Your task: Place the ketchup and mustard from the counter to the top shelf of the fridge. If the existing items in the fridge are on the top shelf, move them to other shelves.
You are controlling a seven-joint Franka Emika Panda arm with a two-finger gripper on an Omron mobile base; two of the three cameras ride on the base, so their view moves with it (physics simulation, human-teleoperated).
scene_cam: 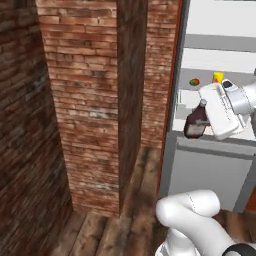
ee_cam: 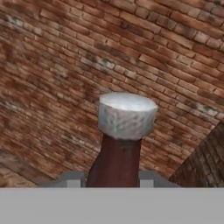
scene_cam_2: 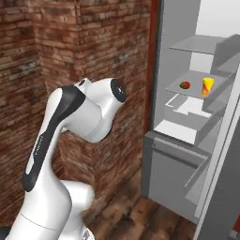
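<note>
Gripping a dark red ketchup bottle (scene_cam: 196, 121) with a pale grey cap (ee_cam: 126, 114), jaws closed on its body below the neck. Holding it tilted in the left base view, cap pointing toward 1 o'clock, base toward 7 o'clock, just in front of the open fridge (scene_cam: 216, 150) at its lower shelf level. Sitting at 3 o'clock of the bottle: the gripper (scene_cam: 207, 119), white hand angled down toward 8 o'clock. In the hand view, bottle neck rising at 12 o'clock from between the 2 grey fingertips (ee_cam: 72, 179), brick wall (ee_cam: 65, 65) behind. Resting on a fridge shelf (scene_cam_2: 192, 89) in the right base view: a small red and green item (scene_cam_2: 185, 85) and, at its 3 o'clock, a yellow container (scene_cam_2: 207, 86), near each other but apart. Standing at 9 o'clock of the fridge: the brick wall and a dark wooden post (scene_cam: 131, 100).
</note>
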